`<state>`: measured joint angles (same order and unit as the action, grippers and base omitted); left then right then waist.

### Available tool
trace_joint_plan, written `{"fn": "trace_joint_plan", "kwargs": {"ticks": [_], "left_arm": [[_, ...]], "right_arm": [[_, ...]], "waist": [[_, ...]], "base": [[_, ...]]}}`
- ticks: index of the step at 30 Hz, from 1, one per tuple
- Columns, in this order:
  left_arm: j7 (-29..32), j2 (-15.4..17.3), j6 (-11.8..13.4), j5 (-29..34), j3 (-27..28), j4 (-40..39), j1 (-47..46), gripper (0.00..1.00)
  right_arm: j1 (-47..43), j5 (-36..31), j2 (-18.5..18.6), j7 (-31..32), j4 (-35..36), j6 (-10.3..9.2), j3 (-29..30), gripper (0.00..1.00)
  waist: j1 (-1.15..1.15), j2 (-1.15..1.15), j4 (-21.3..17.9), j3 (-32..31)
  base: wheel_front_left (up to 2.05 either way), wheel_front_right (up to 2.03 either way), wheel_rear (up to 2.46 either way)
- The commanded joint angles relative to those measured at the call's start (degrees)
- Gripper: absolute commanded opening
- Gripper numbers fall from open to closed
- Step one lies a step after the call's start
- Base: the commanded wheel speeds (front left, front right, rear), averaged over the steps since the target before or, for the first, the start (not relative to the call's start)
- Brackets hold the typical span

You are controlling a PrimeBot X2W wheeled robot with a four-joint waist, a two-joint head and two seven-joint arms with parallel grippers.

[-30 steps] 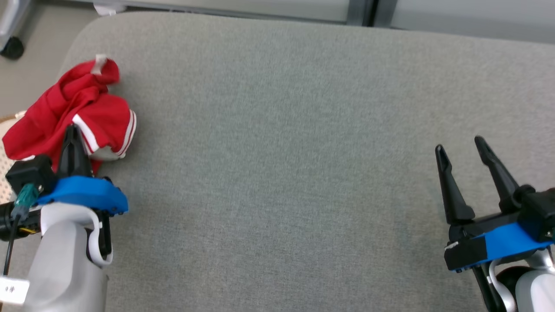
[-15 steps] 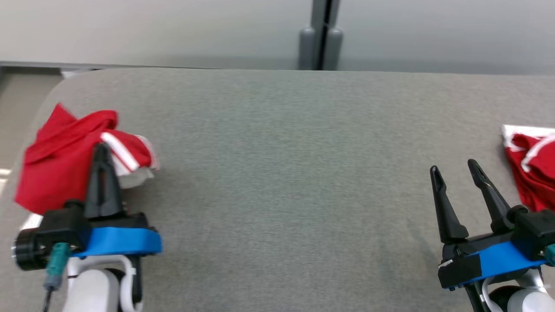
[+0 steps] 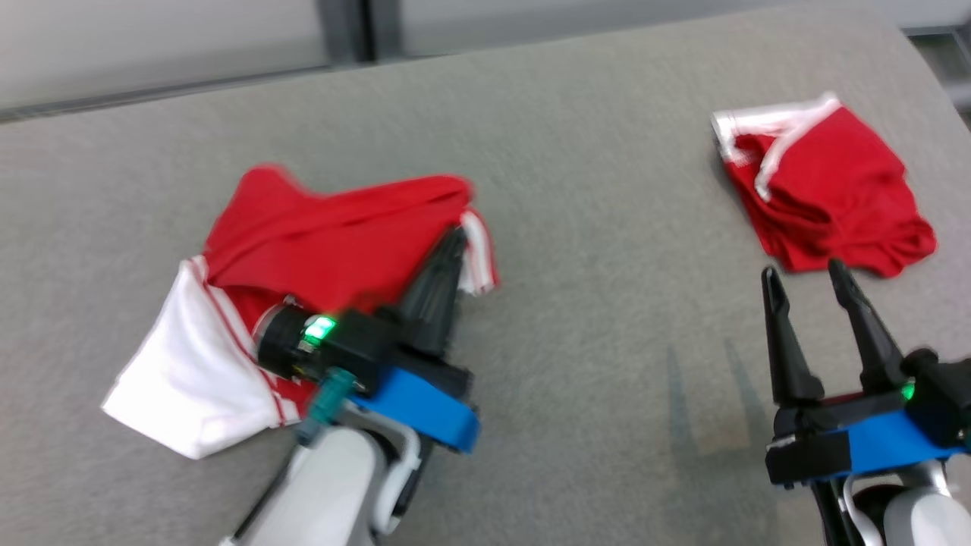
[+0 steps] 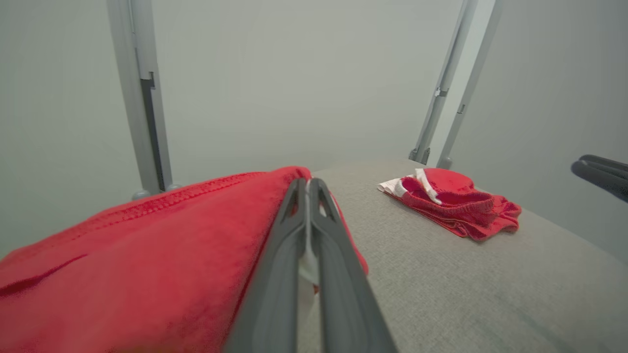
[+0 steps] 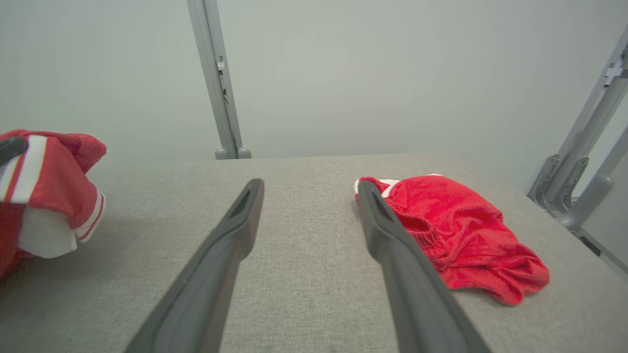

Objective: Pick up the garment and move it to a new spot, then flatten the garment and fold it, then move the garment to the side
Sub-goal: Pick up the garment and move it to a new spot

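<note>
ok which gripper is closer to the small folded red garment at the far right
Right. The right gripper, open, sits just short of the folded red garment. The left gripper is well off to its left, shut on the red and white garment.

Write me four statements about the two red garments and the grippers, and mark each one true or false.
1. The left gripper has its jaws shut on the crumpled red cloth garment with white panels. True.
2. The right gripper holds the folded red cloth garment with white trim. False: its jaws stand open and empty, short of that garment.
3. The two garments touch. False: bare grey fabric surface lies between them.
4. The folded garment lies to the robot's right of the crumpled one. True.
</note>
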<state>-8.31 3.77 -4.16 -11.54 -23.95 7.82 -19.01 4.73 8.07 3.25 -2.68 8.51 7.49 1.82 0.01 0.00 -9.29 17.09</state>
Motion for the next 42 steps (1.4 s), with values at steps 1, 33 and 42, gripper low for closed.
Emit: {"fn": "trace_joint_plan", "kwargs": {"ticks": [1,33,42], "left_arm": [[0.1,-0.1,-0.5,0.3,-1.3,0.7,-1.0,0.0],[-6.7,7.5,8.6,-7.5,2.6,2.4,4.3,1.0],[-6.8,11.7,10.2,-11.0,8.3,2.5,11.5,1.0]], "right_arm": [[0.9,0.2,-0.2,-0.6,-0.3,0.0,-0.2,1.0],[-1.9,0.0,-0.3,-1.1,-3.7,0.0,-0.5,1.0],[-4.5,0.2,-0.3,0.7,-4.2,0.0,-0.9,1.0]], "waist": [[-0.01,0.0,-1.4,0.0],[-0.01,0.0,6.8,-7.5],[-0.01,0.0,8.9,-11.7]], "base": [[0.0,0.0,0.0],[0.0,0.0,0.0],[0.0,0.0,0.0]]}}
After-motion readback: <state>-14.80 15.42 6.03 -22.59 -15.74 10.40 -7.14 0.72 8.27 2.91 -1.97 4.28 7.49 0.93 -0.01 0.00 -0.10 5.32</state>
